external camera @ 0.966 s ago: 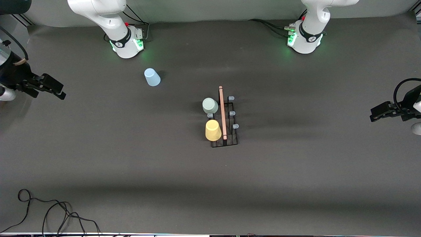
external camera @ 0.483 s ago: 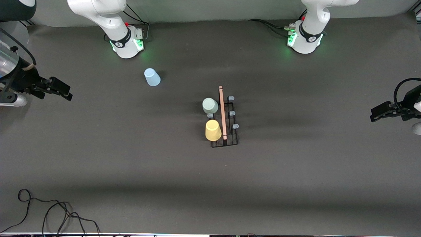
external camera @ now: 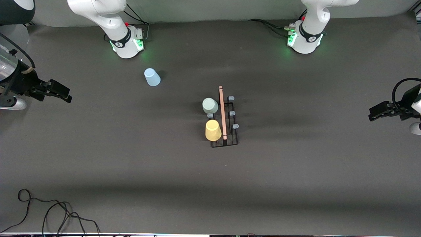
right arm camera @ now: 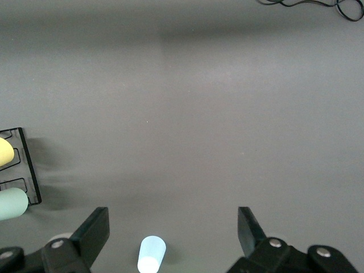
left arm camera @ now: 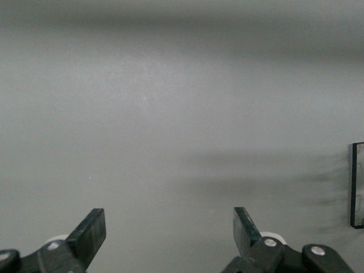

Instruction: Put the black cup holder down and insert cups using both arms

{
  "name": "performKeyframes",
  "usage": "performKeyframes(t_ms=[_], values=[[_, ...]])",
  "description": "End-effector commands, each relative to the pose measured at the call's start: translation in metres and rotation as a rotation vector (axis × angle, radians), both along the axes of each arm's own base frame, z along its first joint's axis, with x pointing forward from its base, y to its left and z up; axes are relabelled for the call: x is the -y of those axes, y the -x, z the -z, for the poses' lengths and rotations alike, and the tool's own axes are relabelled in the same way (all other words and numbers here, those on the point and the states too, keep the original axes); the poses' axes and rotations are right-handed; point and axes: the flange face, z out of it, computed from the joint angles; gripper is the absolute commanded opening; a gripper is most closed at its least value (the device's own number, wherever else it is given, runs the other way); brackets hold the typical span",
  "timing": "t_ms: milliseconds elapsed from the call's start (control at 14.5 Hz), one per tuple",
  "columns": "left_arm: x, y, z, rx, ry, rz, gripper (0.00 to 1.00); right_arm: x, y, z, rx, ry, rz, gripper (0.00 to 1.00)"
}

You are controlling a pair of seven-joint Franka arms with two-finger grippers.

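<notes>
The black cup holder (external camera: 230,144) stands mid-table, its wooden handle (external camera: 222,113) pointing toward the front camera. The yellow cup (external camera: 213,130) and the grey-green cup (external camera: 210,105) sit upside down on pegs in the row facing the right arm's end. The light blue cup (external camera: 152,77) stands upside down on the table near the right arm's base. It also shows in the right wrist view (right arm camera: 152,255), with the holder (right arm camera: 28,165). My right gripper (external camera: 65,95) (right arm camera: 173,219) is open and empty over the right arm's end. My left gripper (external camera: 371,116) (left arm camera: 169,219) is open and empty over the left arm's end.
A black cable (external camera: 49,210) lies coiled at the table's front corner on the right arm's end. Several pale-tipped pegs (external camera: 232,113) stand bare in the holder's row facing the left arm's end.
My right gripper has moved a little toward the middle of the table. My left gripper has not moved. The cups and holder have not moved.
</notes>
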Motion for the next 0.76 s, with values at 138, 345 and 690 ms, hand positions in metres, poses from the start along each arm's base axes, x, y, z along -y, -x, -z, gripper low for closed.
performKeyframes(t_ms=[138,345,690], values=[[0.0033,0.0015,-0.003,-0.006,-0.005,-0.003,1.0,0.0023,-0.0018,-0.0063,-0.003,0.019,-0.013,1.0],[0.0034,0.0008,-0.0023,-0.005,-0.005,-0.003,1.0,0.0023,-0.0018,-0.0063,-0.003,0.019,-0.013,1.0],[0.0034,-0.0003,-0.0007,-0.005,-0.005,-0.001,1.0,0.0035,-0.0006,-0.0101,-0.015,0.021,-0.01,1.0]])
